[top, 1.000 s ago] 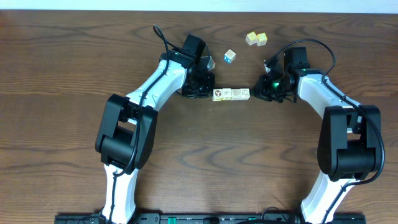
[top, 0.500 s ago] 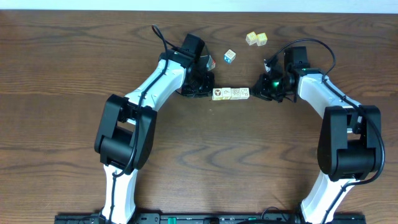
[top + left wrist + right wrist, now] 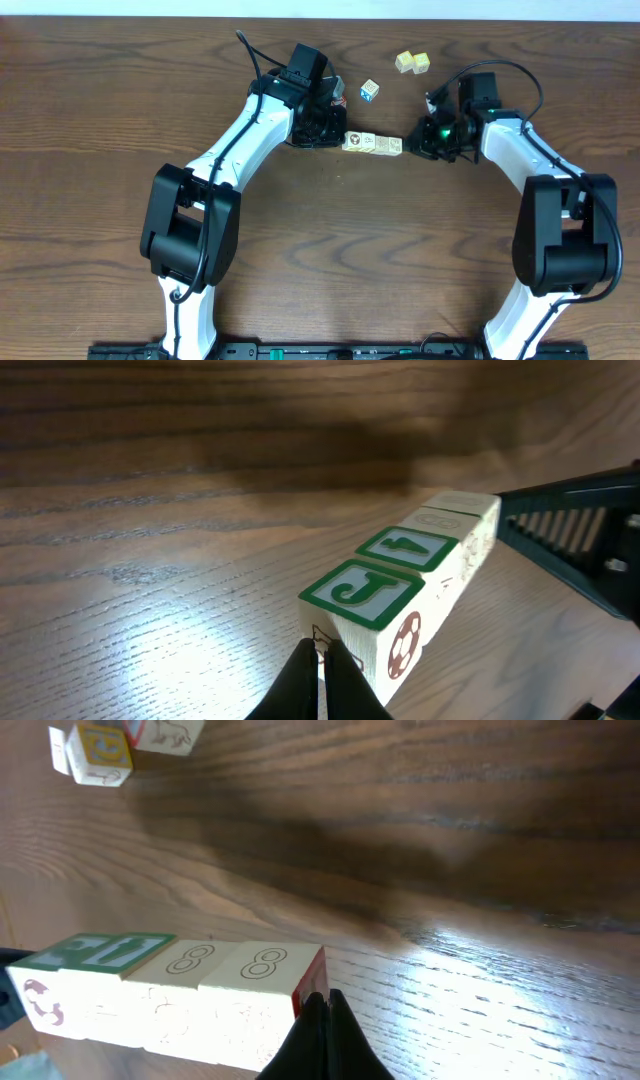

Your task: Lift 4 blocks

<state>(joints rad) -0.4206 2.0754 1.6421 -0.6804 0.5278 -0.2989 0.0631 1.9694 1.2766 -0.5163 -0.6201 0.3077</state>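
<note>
The 4 blocks [image 3: 373, 145] form one tight cream-white row, slightly slanted in the overhead view. My left gripper [image 3: 341, 138] is shut, and its closed tips [image 3: 320, 652] press the end face of the block with a green J [image 3: 362, 592]. From the other side my right gripper [image 3: 407, 147] is also shut. Its tips [image 3: 321, 997] push against the red end face of the block [image 3: 265, 982] at that end. The row [image 3: 170, 990] is squeezed between the two grippers. Whether it is off the table I cannot tell.
A blue-faced cube [image 3: 370, 90] lies behind the row, and two yellow cubes [image 3: 412, 62] sit further back right. Another cube [image 3: 339, 97] shows partly beside the left wrist. Bare wood table [image 3: 320, 260] spreads in front.
The left arm has swung toward the far side. The row's left end went with it, so the row now sits slightly further back and slanted. The right gripper barely moved.
</note>
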